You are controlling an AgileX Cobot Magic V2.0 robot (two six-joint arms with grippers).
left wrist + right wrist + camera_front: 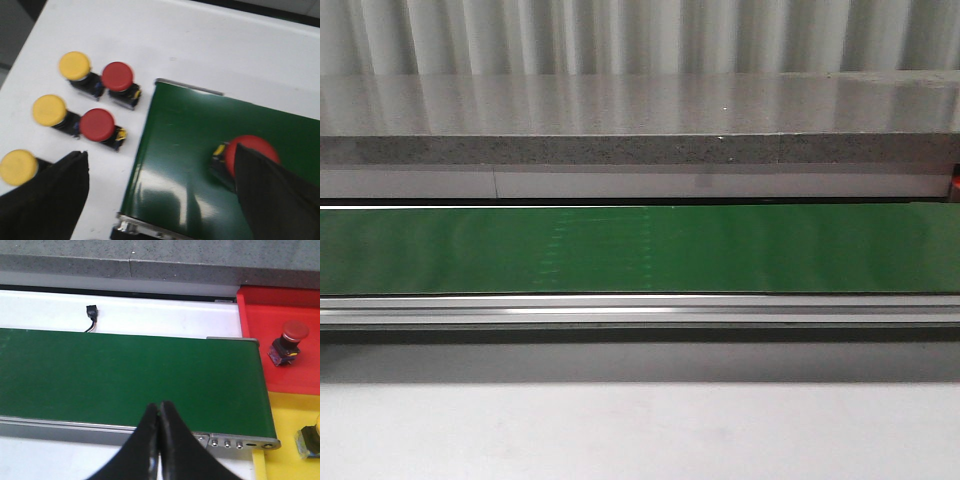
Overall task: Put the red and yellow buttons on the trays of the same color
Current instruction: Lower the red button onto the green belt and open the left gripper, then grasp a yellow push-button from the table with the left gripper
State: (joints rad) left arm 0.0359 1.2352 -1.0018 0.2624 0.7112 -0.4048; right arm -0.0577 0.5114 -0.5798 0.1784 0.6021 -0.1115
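Front view: green conveyor belt (640, 248) runs across the frame, bare here; grey stone ledge (640, 120) behind it, white table (640, 430) in front. No arms or buttons in sight.

Left wrist view: left gripper (160, 195) spread wide, fingers (45, 195) apart, holding nothing. One red button (250, 152) lies on the belt end, partly behind the far finger. On the white table beside the belt: two red buttons (117, 77) (97, 125) and three yellow buttons (75, 66) (49, 110) (18, 167).

Right wrist view: right gripper (160, 440) pressed together, empty, over the belt edge. Red tray (260, 310) holds a red button (287, 342); yellow tray (290, 415) holds a button (310, 440) at the frame edge, cap colour unclear
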